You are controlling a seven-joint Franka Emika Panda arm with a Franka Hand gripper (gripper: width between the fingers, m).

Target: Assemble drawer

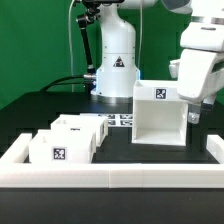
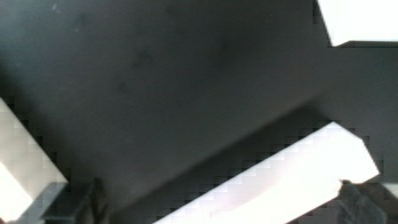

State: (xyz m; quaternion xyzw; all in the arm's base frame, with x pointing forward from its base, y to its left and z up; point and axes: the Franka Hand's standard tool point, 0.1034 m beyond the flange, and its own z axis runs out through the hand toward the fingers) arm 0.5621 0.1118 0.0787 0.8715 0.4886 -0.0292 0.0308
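Note:
The tall white box-shaped casing (image 1: 158,118) stands upright on the black table, its open side facing the camera, with a square tag on its top front. Two small open-top trays (image 1: 85,128) (image 1: 62,148) sit side by side at the exterior view's left. My gripper (image 1: 192,113) hangs just beside the casing's right wall, fingertips about at its upper half. In the wrist view my gripper (image 2: 214,196) is open, with its dark fingers (image 2: 57,203) far apart. A broad white part (image 2: 294,175) runs slantwise between them. I cannot tell whether it is touched.
A long low white rail (image 1: 110,176) borders the table at the front and sides. The marker board (image 1: 120,120) lies flat behind the trays, in front of the arm's white base (image 1: 116,60). Other white pieces show in the wrist view (image 2: 365,20) (image 2: 18,150).

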